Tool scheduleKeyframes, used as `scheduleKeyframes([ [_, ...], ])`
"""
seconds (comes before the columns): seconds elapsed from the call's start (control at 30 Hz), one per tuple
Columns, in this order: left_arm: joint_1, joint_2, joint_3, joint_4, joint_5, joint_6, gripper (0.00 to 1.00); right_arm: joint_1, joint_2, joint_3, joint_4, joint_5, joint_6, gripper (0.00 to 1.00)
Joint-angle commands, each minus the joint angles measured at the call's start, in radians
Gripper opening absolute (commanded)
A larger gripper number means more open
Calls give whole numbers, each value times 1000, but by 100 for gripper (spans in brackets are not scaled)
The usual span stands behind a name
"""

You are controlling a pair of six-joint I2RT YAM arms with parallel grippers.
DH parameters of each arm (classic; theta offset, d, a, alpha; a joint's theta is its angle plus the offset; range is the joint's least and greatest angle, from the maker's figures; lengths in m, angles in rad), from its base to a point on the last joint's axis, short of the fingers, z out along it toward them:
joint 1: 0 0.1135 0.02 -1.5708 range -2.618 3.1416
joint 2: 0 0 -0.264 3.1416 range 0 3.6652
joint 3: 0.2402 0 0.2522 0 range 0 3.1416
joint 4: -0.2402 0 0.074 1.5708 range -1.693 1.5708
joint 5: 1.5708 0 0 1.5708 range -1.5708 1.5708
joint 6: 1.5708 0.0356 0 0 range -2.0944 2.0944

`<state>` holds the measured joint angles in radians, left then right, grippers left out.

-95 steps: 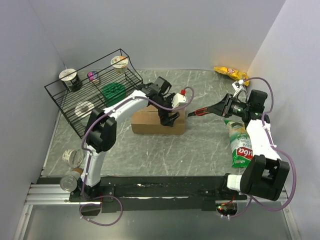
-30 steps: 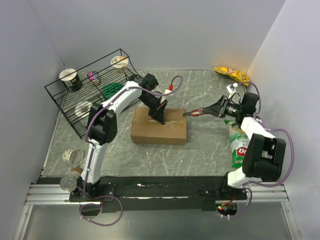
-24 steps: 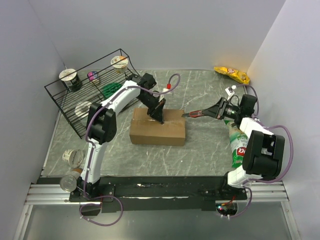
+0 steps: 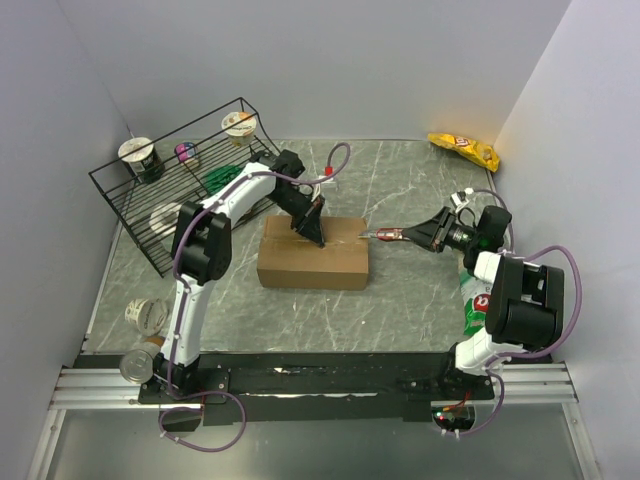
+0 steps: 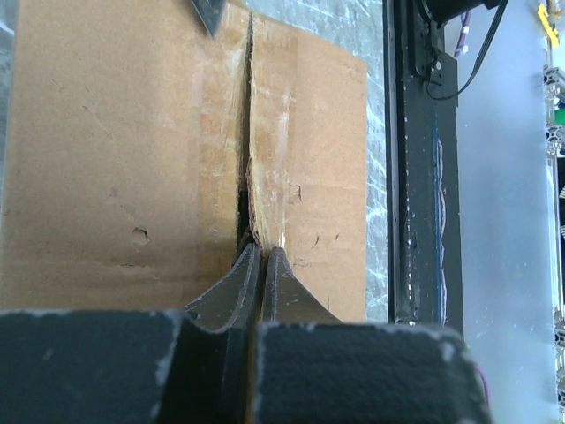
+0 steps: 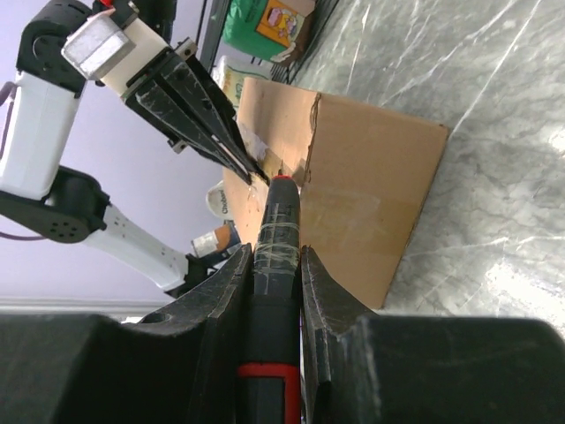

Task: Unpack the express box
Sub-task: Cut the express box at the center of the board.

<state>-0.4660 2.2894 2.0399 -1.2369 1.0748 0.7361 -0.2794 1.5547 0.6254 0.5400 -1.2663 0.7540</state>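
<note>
- Left gripper (image 5: 262, 254): fingers pressed flat together with nothing between them, tips down on the centre seam of the box (image 5: 115, 159).
- The seam gapes a little just ahead of the left fingertips, then runs straight away from them to the far edge of the top.
- The box lies flat on the table (image 4: 420, 290), right under the left fingers, with its flaps down.
- Right gripper (image 6: 274, 258): fingers clamped on the handle of a knife (image 6: 275, 221), which is black with a red band. The handle fills the narrow gap between them.
- The knife sticks straight out past the right fingertips, and its tip is at the box's top edge, by the end of the seam. Cannot tell whether it touches the cardboard.
- In the left wrist view the knife's grey point shows at the far end of the seam, well ahead of the left fingers.
- From overhead, the left fingertips and the knife tip are near each other but apart, the fingertips over the middle of the box and the knife tip at its right edge. The grippers point toward each other.
- Wire rack (image 4: 195, 200): well behind the left fingers, off to their left, with cups in it.
- Green bag (image 4: 475, 305): to the right of the right fingers, partly under that arm.
- Yellow bag (image 4: 462, 148): far corner of the table, well apart from the right fingers.
</note>
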Motion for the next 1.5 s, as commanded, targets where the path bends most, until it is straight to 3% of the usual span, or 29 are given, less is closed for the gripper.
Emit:
scheduleKeyframes([
  [0.0,7,-33,14,102,7,11,1,5,2,69,-64,-22,-68,0],
  [0.17,17,-28,34,97,30,17,1,5,-42,80,-241,22,-229,0],
  [0.63,36,-25,39,117,76,14,1,9,-13,82,-388,28,-433,0],
  [0.77,49,-24,40,134,65,-1,1,9,-19,112,-518,-8,-546,0],
  [1.0,59,-11,42,185,27,-55,1,8,-13,216,-887,-33,-761,0],
  [1.13,70,-7,36,266,-2,-165,1,5,4,254,-1014,-16,-886,0],
  [1.3,84,4,46,312,13,-228,1,6,-16,257,-1014,16,-871,0],
  [1.47,82,8,39,297,68,-222,1,55,34,252,-898,30,-763,0],
])
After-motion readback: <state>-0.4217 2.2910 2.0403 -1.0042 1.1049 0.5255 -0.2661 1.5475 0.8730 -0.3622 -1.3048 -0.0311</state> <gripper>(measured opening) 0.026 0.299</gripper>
